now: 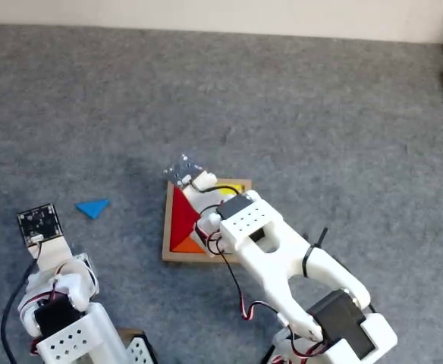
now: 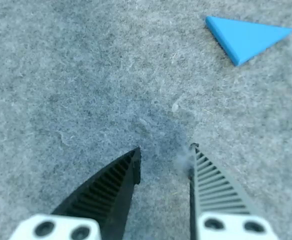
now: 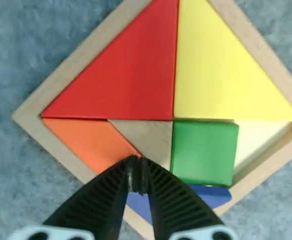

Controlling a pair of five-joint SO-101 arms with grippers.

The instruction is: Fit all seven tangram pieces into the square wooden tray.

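The square wooden tray [image 3: 28, 117] holds a large red triangle [image 3: 131, 75], a large yellow triangle [image 3: 216, 70], an orange piece [image 3: 88, 140], a green square [image 3: 203, 152], a pale cream piece [image 3: 258, 137] and a dark blue piece [image 3: 213, 195]. A bare wooden triangular gap [image 3: 148, 137] lies between orange and green. My right gripper [image 3: 137, 175] hangs shut over the tray's near corner, beside that gap, with nothing between its fingers. A light blue triangle [image 2: 246, 37] lies on the carpet left of the tray [image 1: 165, 227]. My left gripper [image 2: 165, 152] is open just above bare carpet, short of that triangle.
Grey carpet [image 1: 297, 114] covers the whole table. The right arm's white body [image 1: 282, 258] stretches from the front right over the tray. The left arm's base [image 1: 62, 318] sits at the front left. Open carpet lies behind and to the right.
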